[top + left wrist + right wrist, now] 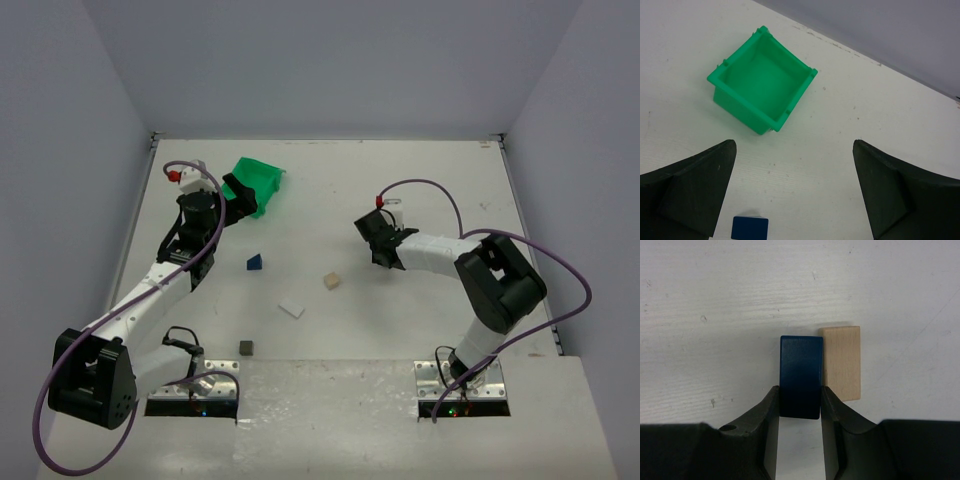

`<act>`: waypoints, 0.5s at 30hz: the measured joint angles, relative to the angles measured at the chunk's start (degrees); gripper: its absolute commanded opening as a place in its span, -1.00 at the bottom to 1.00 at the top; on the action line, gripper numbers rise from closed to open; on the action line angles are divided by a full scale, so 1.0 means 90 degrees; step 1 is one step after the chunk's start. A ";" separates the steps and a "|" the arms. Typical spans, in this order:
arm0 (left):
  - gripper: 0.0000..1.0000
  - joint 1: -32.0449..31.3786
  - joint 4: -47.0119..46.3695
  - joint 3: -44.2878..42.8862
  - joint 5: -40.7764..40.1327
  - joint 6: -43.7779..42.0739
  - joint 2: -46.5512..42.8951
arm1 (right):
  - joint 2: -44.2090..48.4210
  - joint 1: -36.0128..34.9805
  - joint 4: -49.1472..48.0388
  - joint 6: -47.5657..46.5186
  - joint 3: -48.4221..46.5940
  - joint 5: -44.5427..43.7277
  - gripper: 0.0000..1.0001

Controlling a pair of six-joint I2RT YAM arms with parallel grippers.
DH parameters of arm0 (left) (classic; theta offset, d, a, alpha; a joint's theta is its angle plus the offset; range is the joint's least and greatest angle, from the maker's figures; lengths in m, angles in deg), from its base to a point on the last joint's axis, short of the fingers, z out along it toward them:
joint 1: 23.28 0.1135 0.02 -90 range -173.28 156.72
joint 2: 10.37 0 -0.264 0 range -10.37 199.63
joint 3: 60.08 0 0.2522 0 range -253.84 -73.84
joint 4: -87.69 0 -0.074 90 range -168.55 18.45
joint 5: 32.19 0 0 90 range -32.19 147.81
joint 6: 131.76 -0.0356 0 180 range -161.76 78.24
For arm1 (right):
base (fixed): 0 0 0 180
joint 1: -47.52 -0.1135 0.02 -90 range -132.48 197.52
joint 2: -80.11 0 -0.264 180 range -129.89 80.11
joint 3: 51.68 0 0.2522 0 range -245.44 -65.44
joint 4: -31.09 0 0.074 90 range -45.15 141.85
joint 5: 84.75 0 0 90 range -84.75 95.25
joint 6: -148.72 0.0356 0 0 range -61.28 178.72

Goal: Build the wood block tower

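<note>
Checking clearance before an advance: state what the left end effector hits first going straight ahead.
Probably the back wall, beyond the green plastic bin; depth is unclear.

1. The bin (262,180) sits far left on the table (420,170), ahead of my left pincer (795,150).
2. The wedge (255,262) lies nearer than the bin, a cube (331,282) to its right.
3. The slab (291,309) lies nearer, between them; a second cube (246,347) lies nearest.
4. My right pincer (800,392) clasps a block (800,370); a second block (841,362) touches its right side.

bin (740,109): smooth green plastic | blue block (800,372): matt paint | tan block (842,357): bare wood
</note>
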 measured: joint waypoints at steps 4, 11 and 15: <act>1.00 0.0000 -0.0001 0.0000 0.0000 0.0000 0.0009 | 0.0000 0.0000 0.0000 0.0000 0.0000 0.0000 -0.35; 1.00 -0.0010 -0.0002 -0.0001 0.0000 0.0000 0.0029 | 0.0000 0.0000 0.0008 0.0004 0.0000 0.0007 -0.26; 1.00 -0.0012 -0.0002 -0.0002 0.0000 -0.0002 0.0029 | 0.0001 0.0000 0.0023 0.0021 0.0000 0.0005 -0.18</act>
